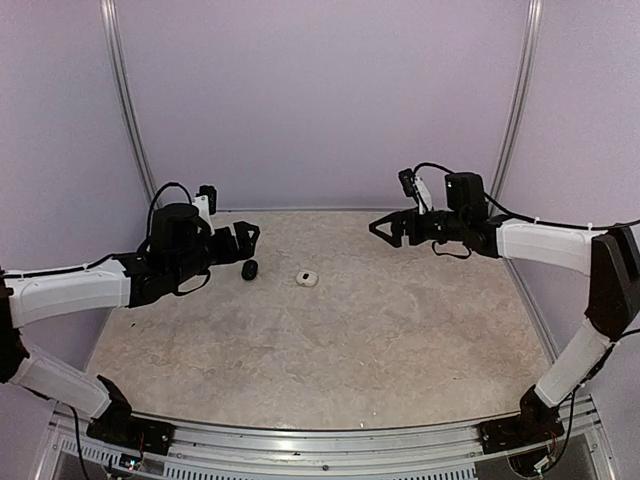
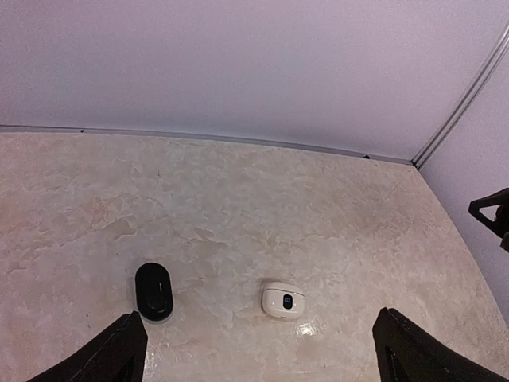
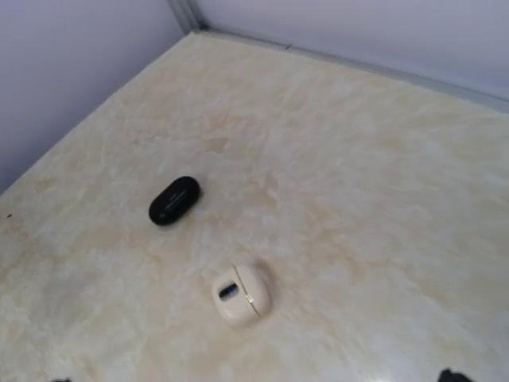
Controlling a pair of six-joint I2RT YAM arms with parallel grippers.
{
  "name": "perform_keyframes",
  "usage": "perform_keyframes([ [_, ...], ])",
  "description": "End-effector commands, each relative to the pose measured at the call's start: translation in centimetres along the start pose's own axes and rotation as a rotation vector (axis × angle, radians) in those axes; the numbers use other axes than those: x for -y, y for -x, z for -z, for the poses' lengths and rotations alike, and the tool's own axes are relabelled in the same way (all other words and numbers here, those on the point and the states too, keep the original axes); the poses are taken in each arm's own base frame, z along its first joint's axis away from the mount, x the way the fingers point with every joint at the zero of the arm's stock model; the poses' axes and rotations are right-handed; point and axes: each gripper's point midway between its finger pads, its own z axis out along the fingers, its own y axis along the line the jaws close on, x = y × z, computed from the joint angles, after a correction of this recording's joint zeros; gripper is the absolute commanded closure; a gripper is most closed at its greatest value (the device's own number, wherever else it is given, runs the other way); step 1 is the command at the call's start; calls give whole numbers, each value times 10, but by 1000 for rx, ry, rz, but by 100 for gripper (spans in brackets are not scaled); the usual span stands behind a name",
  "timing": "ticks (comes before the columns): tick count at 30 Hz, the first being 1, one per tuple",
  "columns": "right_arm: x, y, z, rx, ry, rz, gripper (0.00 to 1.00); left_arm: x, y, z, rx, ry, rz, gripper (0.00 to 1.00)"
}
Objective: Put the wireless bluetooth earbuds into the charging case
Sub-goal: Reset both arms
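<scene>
The white charging case (image 1: 307, 278) lies shut on the table, a small blue display on its front; it also shows in the left wrist view (image 2: 283, 301) and the right wrist view (image 3: 242, 294). No tiny black earbuds show in any view. A larger black oval pod (image 1: 249, 269) lies just left of the case (image 2: 154, 291) (image 3: 174, 200). My left gripper (image 1: 248, 234) hangs open and empty above and in front of the pod (image 2: 258, 318). My right gripper (image 1: 380, 228) is open and empty, well to the right of the case and raised; only its fingertips (image 3: 453, 374) show at the frame's bottom.
The marbled beige table (image 1: 400, 330) is enclosed by lilac walls at the back and sides, with metal rails (image 1: 515, 110) in the back corners. The right gripper's tip (image 2: 491, 213) shows at the right edge of the left wrist view.
</scene>
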Motion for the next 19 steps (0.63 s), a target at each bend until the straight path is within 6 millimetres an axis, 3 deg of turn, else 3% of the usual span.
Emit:
perform_keyframes([
  [1, 2, -23, 29, 29, -53, -11, 1, 6, -18, -5, -12, -31, 4, 1],
  [11, -10, -80, 81, 105, -94, -44, 1, 15, -88, -23, -132, 43, -53, 1],
  [15, -8, -92, 87, 112, -111, -61, 1, 19, -102, -29, -162, 18, -32, 1],
  [19, -8, -93, 86, 113, -109, -60, 1, 22, -97, -29, -140, 16, -32, 1],
])
